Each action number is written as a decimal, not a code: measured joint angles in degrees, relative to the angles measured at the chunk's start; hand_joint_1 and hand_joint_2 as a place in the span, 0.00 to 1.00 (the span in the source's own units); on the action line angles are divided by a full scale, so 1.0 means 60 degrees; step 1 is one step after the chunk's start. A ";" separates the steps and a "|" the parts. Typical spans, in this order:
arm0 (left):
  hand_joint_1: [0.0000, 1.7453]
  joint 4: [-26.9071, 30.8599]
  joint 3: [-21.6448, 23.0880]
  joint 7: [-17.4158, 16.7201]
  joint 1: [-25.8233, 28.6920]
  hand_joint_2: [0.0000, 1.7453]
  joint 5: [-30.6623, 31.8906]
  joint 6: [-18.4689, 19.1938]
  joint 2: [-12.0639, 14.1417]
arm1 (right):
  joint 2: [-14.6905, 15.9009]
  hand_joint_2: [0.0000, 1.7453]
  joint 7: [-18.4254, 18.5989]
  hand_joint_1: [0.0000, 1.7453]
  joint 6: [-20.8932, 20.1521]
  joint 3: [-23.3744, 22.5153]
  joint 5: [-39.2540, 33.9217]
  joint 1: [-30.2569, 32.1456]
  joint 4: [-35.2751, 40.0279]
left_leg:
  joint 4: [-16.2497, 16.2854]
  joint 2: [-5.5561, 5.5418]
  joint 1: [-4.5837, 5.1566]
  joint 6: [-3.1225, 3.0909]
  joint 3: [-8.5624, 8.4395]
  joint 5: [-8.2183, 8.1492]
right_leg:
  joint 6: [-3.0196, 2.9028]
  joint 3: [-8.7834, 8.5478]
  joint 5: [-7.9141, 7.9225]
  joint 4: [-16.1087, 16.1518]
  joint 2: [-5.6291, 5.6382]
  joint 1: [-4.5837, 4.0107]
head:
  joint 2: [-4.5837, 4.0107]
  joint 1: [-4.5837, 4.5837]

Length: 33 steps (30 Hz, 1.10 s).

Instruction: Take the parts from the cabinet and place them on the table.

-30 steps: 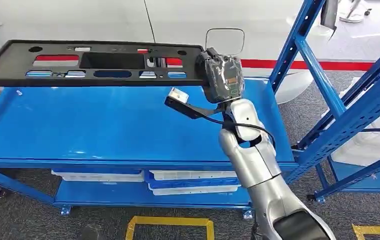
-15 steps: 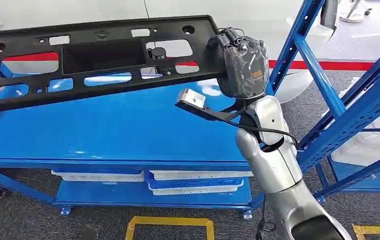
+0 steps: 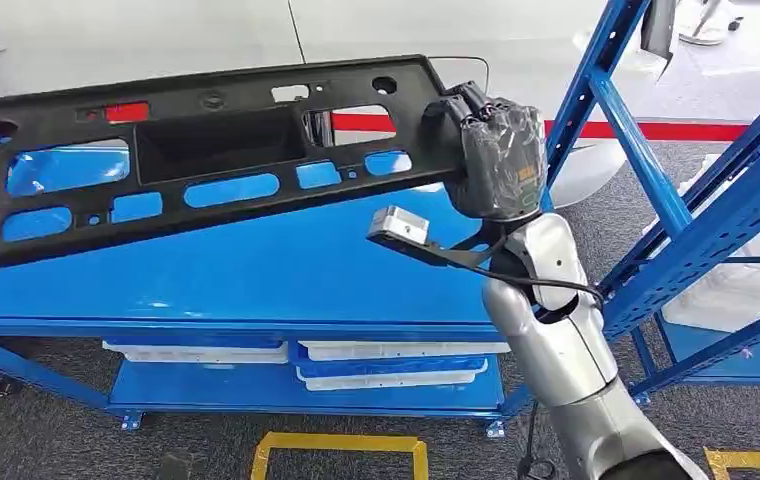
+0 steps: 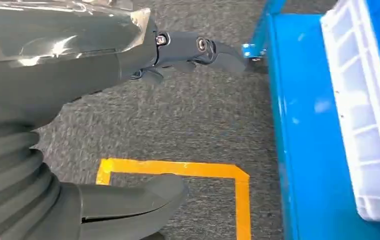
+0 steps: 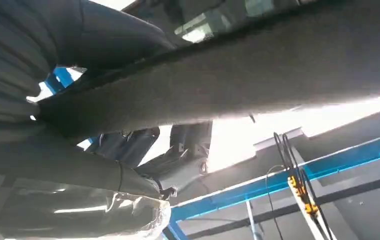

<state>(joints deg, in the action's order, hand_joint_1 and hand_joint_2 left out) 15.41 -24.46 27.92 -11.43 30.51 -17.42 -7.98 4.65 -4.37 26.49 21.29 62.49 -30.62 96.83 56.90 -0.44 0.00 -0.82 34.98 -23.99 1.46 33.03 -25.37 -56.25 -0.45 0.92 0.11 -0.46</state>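
Since a second ago the long black part [image 3: 196,155] has swung in the air — it was held nearly level over the far edge of the blue surface [image 3: 256,265] then, and now it hangs tilted, its right end high and its left end lower, with its face turned more toward the camera. The right hand [image 3: 496,150] has risen with it and moved to the right. That hand, wrapped in a clear plastic cover, grips the part at its right end, fingers [image 3: 461,100] curled over the top edge; in the right wrist view the part [image 5: 258,75] runs as a wide dark band across the hand [image 5: 68,165] that clasps it. Through the part's cut-outs the blue surface shows behind.

The left hand [image 4: 53,100] hangs low over grey carpet, holding nothing, its dark fingers [image 4: 198,47] stretched out and apart from the thumb [image 4: 133,200]. Below it lies a yellow tape outline [image 4: 178,172] on the floor, and beside that the blue lower shelf [image 4: 303,150] carrying a white tray [image 4: 368,110]. In the head view a blue rack [image 3: 676,200] stands at the right — white trays [image 3: 386,350] sit on the shelf under the surface.
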 joint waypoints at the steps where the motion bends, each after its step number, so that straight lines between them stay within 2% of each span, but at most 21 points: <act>1: 0.00 0.0000 -0.0007 -0.0023 0.0027 1.00 0.0000 -0.0004 0.0022 | 0.0011 1.00 -0.0029 1.00 0.0000 0.0011 -0.0044 0.0007 -0.0004 | 0.0000 0.0000 0.0000 -0.0001 0.0000 -0.0001 | 0.0000 0.0000 0.0000 0.0000 0.0000 0.0002 | 0.0000 0.0000; 7: 0.00 0.0000 -0.0127 -0.0153 0.0113 1.00 -0.0051 -0.0004 0.0077 | 0.0026 1.00 -0.0109 1.00 -0.0018 0.0109 -0.0179 0.0004 -0.0084 | 0.0050 -0.0004 0.0002 -0.0039 0.0051 -0.0020 | 0.0026 -0.0003 0.0011 0.0000 -0.0013 0.0063 | 0.0000 0.0000; 10: 0.00 0.0000 -0.0150 -0.0168 0.0113 1.00 -0.0051 -0.0004 0.0106 | 0.0022 1.00 -0.0109 1.00 -0.0018 0.0146 -0.0183 -0.0003 -0.0098 | 0.0085 -0.0014 0.0019 -0.0115 0.0075 -0.0048 | 0.0112 -0.0017 0.0028 0.0036 -0.0030 0.0082 | 0.0000 0.0000; 11: 0.00 0.0000 -0.0150 -0.0168 0.0112 1.00 -0.0051 -0.0004 0.0109 | 0.0015 1.00 -0.0113 1.00 -0.0018 0.0153 -0.0183 -0.0019 -0.0098 | -0.0014 -0.0016 0.0016 -0.0186 0.0027 -0.0003 | 0.0169 -0.0052 0.0040 0.0090 -0.0032 0.0055 | 0.0000 0.0004; 12: 0.00 0.0000 -0.0153 -0.0168 0.0116 1.00 -0.0051 -0.0004 0.0106 | 0.0018 1.00 -0.0113 1.00 -0.0018 0.0153 -0.0179 -0.0020 -0.0098 | -0.0195 0.0001 -0.0102 -0.0273 -0.0102 0.0096 | 0.0190 0.0010 -0.0039 -0.0008 -0.0023 0.0022 | 0.0000 -0.0007; 13: 0.00 0.0000 -0.0153 -0.0168 0.0111 1.00 -0.0048 -0.0004 0.0088 | 0.0022 1.00 -0.0113 1.00 -0.0018 0.0153 -0.0183 -0.0041 -0.0098 | -0.0244 0.0008 -0.0077 -0.0332 -0.0150 0.0121 | 0.0104 0.0149 -0.0283 -0.0384 -0.0011 0.0029 | 0.0000 -0.0004; 15: 0.00 0.0000 -0.0153 -0.0168 0.0101 1.00 -0.0048 0.0004 0.0088 | 0.0048 1.00 -0.0117 1.00 -0.0018 0.0153 -0.0183 -0.0034 -0.0109 | -0.0241 -0.0003 -0.0077 -0.0344 -0.0147 0.0117 | -0.0044 0.0928 -0.0991 -0.2017 0.0027 0.0037 | 0.0000 -0.0022; 16: 0.00 0.0000 -0.0153 -0.0168 0.0110 1.00 -0.0048 0.0004 0.0077 | 0.0051 1.00 -0.0120 1.00 -0.0022 0.0157 -0.0183 -0.0024 -0.0128 | -0.0233 -0.0016 -0.0077 -0.0341 -0.0129 0.0115 | -0.0045 0.1295 -0.1248 -0.2760 0.0036 0.0033 | 0.0000 -0.0025; 17: 0.00 0.0000 -0.0153 -0.0172 0.0119 1.00 -0.0048 0.0004 0.0073 | 0.0055 1.00 -0.0120 1.00 -0.0018 0.0157 -0.0183 -0.0010 -0.0142 | -0.0230 -0.0030 -0.0076 -0.0338 -0.0123 0.0114 | 0.0006 0.1489 -0.1318 -0.3155 0.0039 0.0036 | 0.0000 -0.0022; 18: 0.00 0.0000 -0.0157 -0.0172 0.0128 1.00 -0.0048 0.0004 0.0069 | 0.0058 1.00 -0.0120 1.00 -0.0018 0.0157 -0.0183 0.0002 -0.0149 | -0.0218 -0.0047 -0.0079 -0.0321 -0.0126 0.0130 | 0.0071 0.1442 -0.1227 -0.3040 0.0038 0.0049 | 0.0000 -0.0025; 19: 0.00 -0.0004 -0.0157 -0.0175 0.0129 1.00 -0.0048 0.0007 0.0069 | 0.0069 1.00 -0.0120 1.00 -0.0022 0.0157 -0.0183 0.0000 -0.0160 | -0.0198 -0.0072 -0.0093 -0.0306 -0.0126 0.0131 | 0.0171 0.1143 -0.0970 -0.2477 0.0036 0.0067 | 0.0000 -0.0025; 21: 0.00 -0.0004 -0.0168 -0.0216 0.0125 1.00 -0.0080 0.0066 0.0048 | 0.0077 1.00 -0.0117 1.00 -0.0051 0.0160 -0.0186 -0.0027 -0.0164 | -0.0050 -0.0127 -0.0126 -0.0205 -0.0109 0.0068 | 0.0378 0.0167 -0.0242 -0.0568 0.0036 0.0188 | 0.0000 -0.0025; 22: 0.00 -0.0004 -0.0171 -0.0219 0.0124 1.00 -0.0080 0.0105 0.0058 | 0.0080 1.00 -0.0120 1.00 -0.0080 0.0164 -0.0190 -0.0043 -0.0171 | 0.0054 -0.0140 -0.0088 -0.0120 -0.0042 0.0017 | 0.0340 0.0029 -0.0233 -0.0241 0.0048 0.0194 | 0.0000 -0.0015; 25: 0.00 -0.0007 -0.0186 -0.0219 0.0140 1.00 -0.0102 0.0157 0.0066 | 0.0102 1.00 -0.0102 1.00 -0.0215 0.0215 -0.0329 -0.0099 -0.0211 | 0.0104 -0.0160 -0.0060 0.0026 0.0066 0.0069 | 0.0195 0.0102 -0.0117 -0.0336 0.0079 0.0087 | 0.0000 0.0000; 26: 0.00 -0.0007 -0.0193 -0.0223 0.0145 1.00 -0.0135 0.0153 0.0073 | 0.0109 1.00 -0.0102 1.00 -0.0251 0.0222 -0.0434 -0.0117 -0.0230 | 0.0107 -0.0168 -0.0087 0.0081 0.0095 0.0104 | 0.0129 0.0129 -0.0075 -0.0341 0.0075 0.0116 | 0.0000 -0.0007; 27: 0.00 -0.0007 -0.0222 -0.0241 0.0144 1.00 -0.0190 0.0138 0.0106 | 0.0117 1.00 -0.0106 1.00 -0.0281 0.0233 -0.0536 -0.0168 -0.0255 | 0.0175 -0.0120 -0.0134 0.0134 0.0150 -0.0014 | 0.0026 0.0163 -0.0011 -0.0308 0.0065 0.0183 | 0.0000 -0.0015; 28: 0.00 -0.0007 -0.0230 -0.0263 0.0145 1.00 -0.0201 0.0120 0.0106 | 0.0117 1.00 -0.0117 1.00 -0.0321 0.0255 -0.0583 -0.0207 -0.0273 | 0.0399 -0.0047 -0.0135 0.0173 0.0230 -0.0301 | -0.0039 0.0191 0.0030 -0.0308 0.0060 0.0173 | 0.0000 0.0007; 29: 0.00 -0.0007 -0.0230 -0.0281 0.0144 1.00 -0.0215 0.0120 0.0106 | 0.0120 1.00 -0.0139 1.00 -0.0331 0.0280 -0.0645 -0.0245 -0.0295 | 0.0976 0.0003 -0.0138 0.0214 0.0433 -0.0765 | -0.0086 0.0235 0.0058 -0.0308 0.0050 0.0151 | 0.0000 0.0011; 31: 0.00 -0.0007 -0.0277 -0.0288 0.0147 1.00 -0.0313 0.0120 0.0106 | 0.0120 1.00 -0.0200 1.00 -0.0332 0.0324 -0.0769 -0.0316 -0.0393 | 0.2534 0.0029 -0.0149 0.0267 0.1027 -0.1609 | -0.0211 0.0358 0.0144 -0.0311 0.0017 0.0087 | 0.0000 0.0015; 32: 0.00 -0.0011 -0.0321 -0.0288 0.0158 1.00 -0.0379 0.0120 0.0106 | 0.0117 1.00 -0.0237 1.00 -0.0335 0.0353 -0.0828 -0.0349 -0.0456 | 0.3066 0.0032 -0.0150 0.0269 0.1192 -0.1815 | -0.0247 0.0427 0.0190 -0.0313 0.0005 0.0053 | 0.0000 0.0015; 33: 0.00 -0.0015 -0.0365 -0.0281 0.0167 1.00 -0.0412 0.0127 0.0106 | 0.0117 1.00 -0.0262 1.00 -0.0331 0.0389 -0.0874 -0.0391 -0.0528 | 0.3124 0.0032 -0.0150 0.0252 0.1139 -0.1798 | -0.0255 0.0480 0.0238 -0.0313 0.0003 0.0028 | 0.0000 0.0015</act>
<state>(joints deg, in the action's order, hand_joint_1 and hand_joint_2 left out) 15.32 -26.64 26.23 -10.43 28.04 -16.65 -7.34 5.35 -5.94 24.50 23.63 57.24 -32.97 93.66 75.64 -0.24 -0.90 0.69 41.82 -34.77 -0.07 35.92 -23.95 -58.13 -0.43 1.09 0.11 -0.37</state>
